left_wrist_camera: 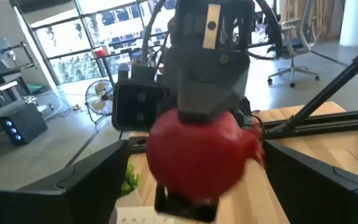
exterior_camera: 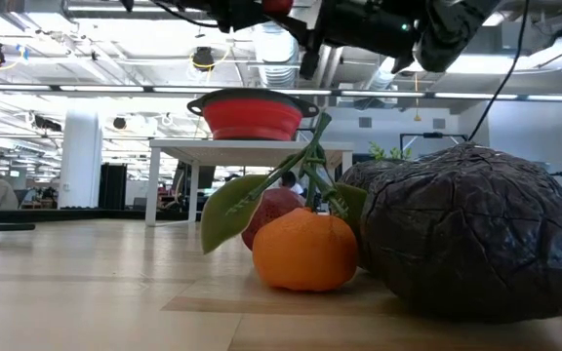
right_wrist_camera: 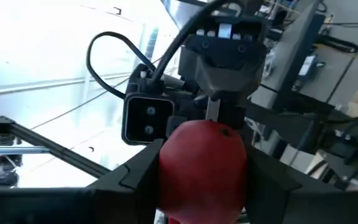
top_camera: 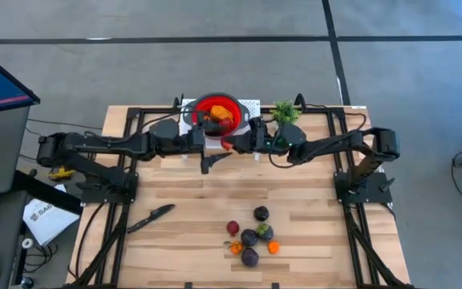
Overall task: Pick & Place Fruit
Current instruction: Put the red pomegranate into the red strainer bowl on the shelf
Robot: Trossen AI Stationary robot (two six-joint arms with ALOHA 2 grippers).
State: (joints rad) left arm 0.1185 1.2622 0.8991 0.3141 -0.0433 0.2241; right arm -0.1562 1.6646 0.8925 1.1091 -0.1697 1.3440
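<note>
A cluster of loose toy fruit lies well in front of the red bowl. Nearer the bowl, just before its rim, the right gripper is clamped on a red fruit, facing the left gripper, whose fingers spread wide around it. The fruit looks light, rigid and smooth, likely best gripped across its middle.

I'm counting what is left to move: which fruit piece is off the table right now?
The red fruit, held up between both arms near the red bowl, gripped by the right hand. The other pieces lie loose on the table or already in the bowl.
</note>
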